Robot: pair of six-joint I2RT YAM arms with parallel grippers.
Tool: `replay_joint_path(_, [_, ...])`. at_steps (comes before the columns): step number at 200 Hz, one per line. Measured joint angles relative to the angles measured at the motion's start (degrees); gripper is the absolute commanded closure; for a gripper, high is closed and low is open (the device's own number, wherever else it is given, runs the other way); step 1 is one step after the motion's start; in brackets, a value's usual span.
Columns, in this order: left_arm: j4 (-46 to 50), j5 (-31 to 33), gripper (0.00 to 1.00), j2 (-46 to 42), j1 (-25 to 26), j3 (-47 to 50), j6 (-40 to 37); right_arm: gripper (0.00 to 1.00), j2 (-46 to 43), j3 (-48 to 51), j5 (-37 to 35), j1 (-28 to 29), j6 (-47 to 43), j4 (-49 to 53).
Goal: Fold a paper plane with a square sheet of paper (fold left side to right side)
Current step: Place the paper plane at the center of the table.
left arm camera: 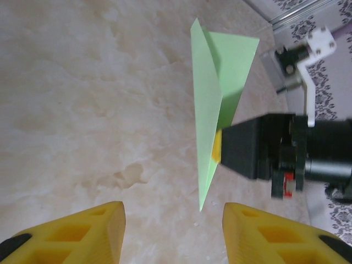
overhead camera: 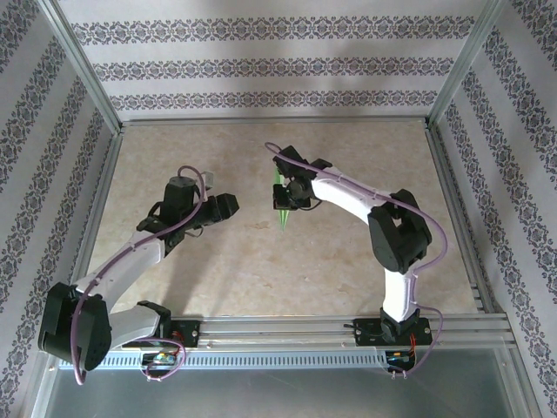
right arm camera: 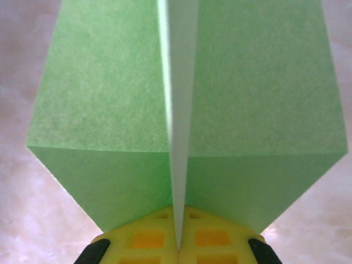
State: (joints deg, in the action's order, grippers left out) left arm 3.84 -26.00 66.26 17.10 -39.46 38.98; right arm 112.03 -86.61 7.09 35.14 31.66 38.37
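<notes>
Two arms meet over the middle of the worktop (overhead camera: pixel 261 279). The right fingers (right arm camera: pixel 146 242) are pressed together on the plane (right arm camera: pixel 104 110), pinching its centre crease so a wing spreads to either side. It sits just right of centre, apparently lifted off the surface, with its slim tip toward the near edge. The left fingers (left arm camera: pixel 96 234) stand spread and empty, a little to its left. Folding looks finished. What remains, I judge, is a clean set-down: lower it level, release without dragging the crease, and leave the left arm clear of the wings.
</notes>
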Motion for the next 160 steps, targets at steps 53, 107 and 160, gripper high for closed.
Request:
replay_joint_path(53, [3.2, 0.9, 0.5, -0.3, 0.0, 4.0, -0.2, 0.97, 9.8, -10.3, -3.3, -2.6, -2.6, 7.2])
replay_joint_path(107, [3.4, 0.7, 0.49, 1.1, 0.0, 4.1, -0.2, 0.95, 13.7, -13.9, -3.7, -3.9, -3.7, 9.9])
replay_joint_path(160, [3.3, 0.6, 0.49, 1.3, 0.0, 4.1, -0.2, 0.88, 15.6, -14.2, -3.6, -4.1, -3.8, 10.3])
